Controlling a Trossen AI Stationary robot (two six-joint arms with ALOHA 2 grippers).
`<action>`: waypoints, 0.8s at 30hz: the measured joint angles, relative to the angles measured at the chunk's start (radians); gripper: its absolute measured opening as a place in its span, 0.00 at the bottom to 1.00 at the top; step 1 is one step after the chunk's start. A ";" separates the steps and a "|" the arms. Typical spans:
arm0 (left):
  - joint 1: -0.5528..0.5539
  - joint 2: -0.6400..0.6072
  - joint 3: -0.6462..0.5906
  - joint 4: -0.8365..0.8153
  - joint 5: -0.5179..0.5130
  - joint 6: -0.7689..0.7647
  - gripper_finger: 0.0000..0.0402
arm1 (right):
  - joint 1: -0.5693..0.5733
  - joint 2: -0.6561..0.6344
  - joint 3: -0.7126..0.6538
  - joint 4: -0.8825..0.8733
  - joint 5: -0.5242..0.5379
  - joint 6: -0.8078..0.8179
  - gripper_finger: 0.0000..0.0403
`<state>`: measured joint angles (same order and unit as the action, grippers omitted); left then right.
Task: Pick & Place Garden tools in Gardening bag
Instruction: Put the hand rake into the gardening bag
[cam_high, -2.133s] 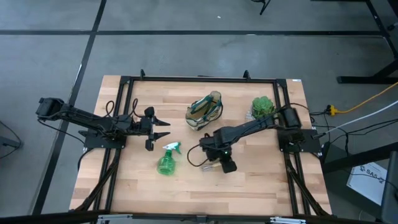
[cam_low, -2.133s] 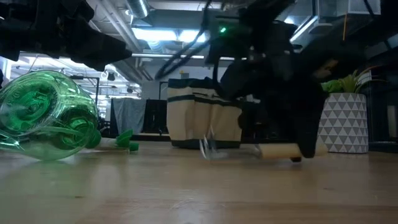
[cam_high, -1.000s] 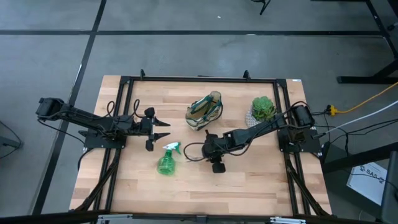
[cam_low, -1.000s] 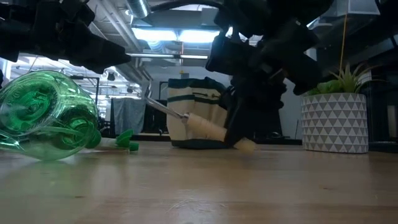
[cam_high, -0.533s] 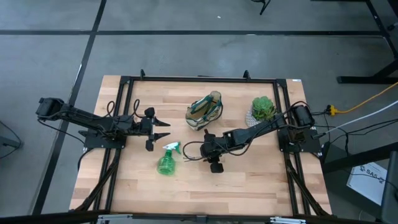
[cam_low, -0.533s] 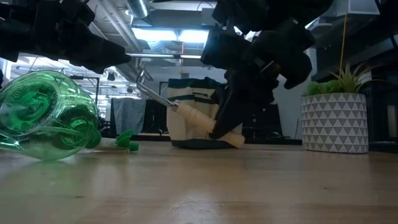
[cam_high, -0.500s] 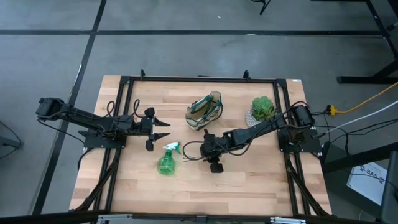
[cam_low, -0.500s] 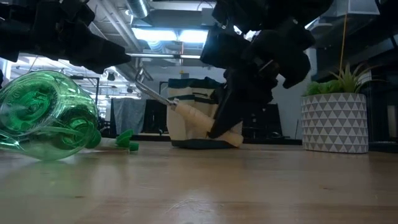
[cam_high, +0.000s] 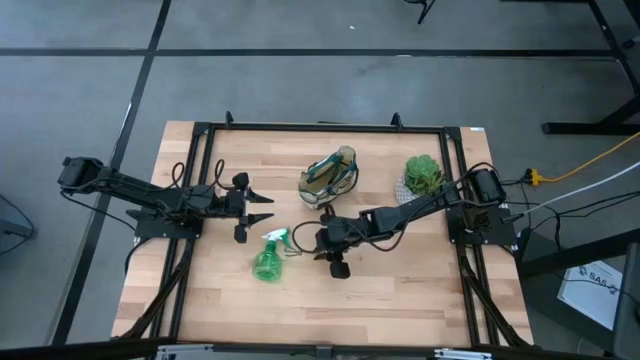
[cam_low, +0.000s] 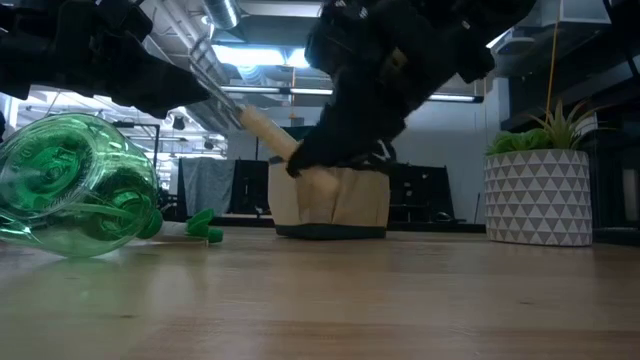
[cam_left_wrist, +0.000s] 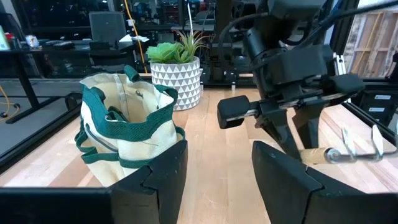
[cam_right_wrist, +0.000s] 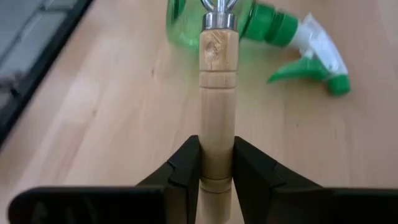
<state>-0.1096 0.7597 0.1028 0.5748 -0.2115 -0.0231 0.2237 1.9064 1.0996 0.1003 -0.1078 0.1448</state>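
Observation:
My right gripper (cam_high: 322, 246) is shut on the wooden-handled small rake (cam_right_wrist: 217, 93) above the table's middle, just right of the green spray bottle (cam_high: 267, 258), which lies on its side. The rake's tines (cam_left_wrist: 360, 144) show in the left wrist view. The beige gardening bag (cam_high: 330, 178) with green trim stands behind it, mouth up, and holds something I cannot make out. My left gripper (cam_high: 262, 208) hangs open and empty at the left, pointing at the bag (cam_left_wrist: 124, 130). The trowel and the shears are not in view. My right gripper pinches the rake's wooden handle (cam_right_wrist: 216, 146) by its two sides between both fingers, on the half toward its free end. The handle runs along the fingers and sticks out ahead of them toward the table's left. The rake is lifted clear and tilted, its metal shaft (cam_low: 205, 62) highest.
A leafy plant in a white patterned pot (cam_high: 423, 173) stands right of the bag, close to my right arm. A black frame (cam_high: 320, 128) runs round the table. There is bare wood across the near half of the table (cam_high: 330, 310).
My right gripper has risen and gone a little toward the table's left, toward the spray bottle, still shut on the rake. The rake's handle end, which was down at the table, is now lifted clear, and the rake tilts more steeply, metal end up.

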 joint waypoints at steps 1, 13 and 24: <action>0.000 0.000 0.000 0.000 0.000 0.000 0.44 | 0.000 0.000 0.000 0.018 0.000 0.014 0.21; 0.000 0.000 0.000 0.000 0.000 0.000 0.44 | 0.008 -0.045 0.001 0.152 -0.150 0.085 0.21; 0.000 0.000 0.000 -0.005 0.000 0.000 0.44 | -0.064 -0.291 0.002 0.078 -0.158 0.032 0.21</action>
<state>-0.1095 0.7601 0.1030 0.5694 -0.2115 -0.0231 0.1596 1.6157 1.1013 0.1778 -0.2659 0.1764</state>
